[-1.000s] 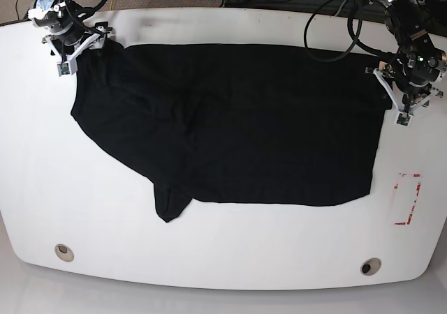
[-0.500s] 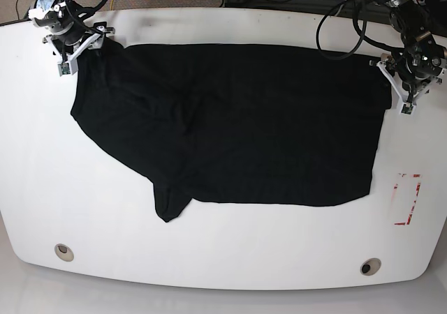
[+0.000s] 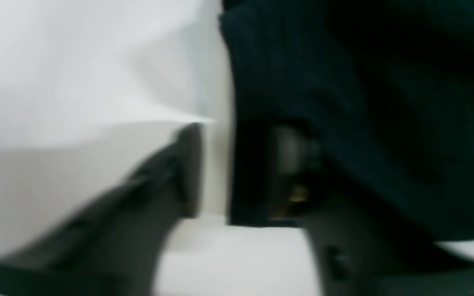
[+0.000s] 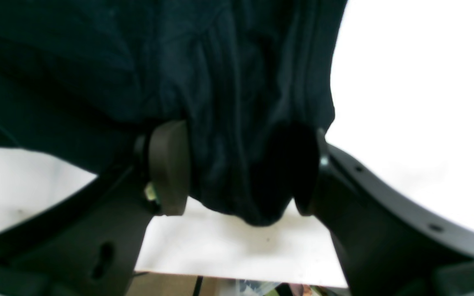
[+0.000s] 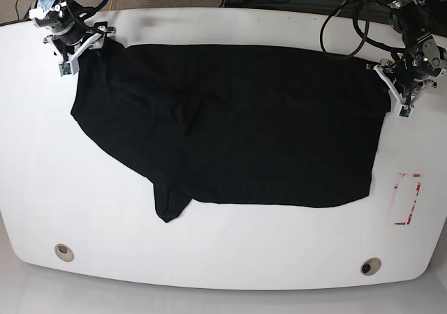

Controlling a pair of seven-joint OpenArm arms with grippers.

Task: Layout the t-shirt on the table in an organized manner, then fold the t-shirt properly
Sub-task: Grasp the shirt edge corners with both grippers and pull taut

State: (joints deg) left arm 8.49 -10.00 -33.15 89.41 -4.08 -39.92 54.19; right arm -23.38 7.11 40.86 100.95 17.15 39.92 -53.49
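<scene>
Surface: large white glossy table point(image 5: 42, 174) with curved edges, cables behind its far edge, two round grommet holes point(image 5: 63, 252) near its front edge, a small red-outlined rectangle mark point(image 5: 407, 199) toward its right end.
Garment: black cotton t-shirt point(image 5: 237, 129) lies spread across the table's middle and far half, mostly flat; one sleeve-like tongue point(image 5: 170, 204) juts toward the front edge, and wrinkles gather left of the shirt's centre.
Right gripper point(image 4: 237, 172): at the shirt's far-left corner in the base view; a bunched fold of fabric sits between the two pads point(image 4: 169, 168), jaws standing apart around it rather than clenched; whether it truly pinches, I cannot tell.
Left gripper point(image 3: 237, 172): at the shirt's far-right corner; the blurred wrist view shows the cloth's edge between the fingers, cloth behind one finger, the other finger bare on the white side. Grasped or not, I cannot tell.
Step in hand: probably securing both far corners for spreading.
Doing it well: pinch only the top hem at each corner, close fully before pulling, draw both corners apart evenly, keep cloth low against the table.
</scene>
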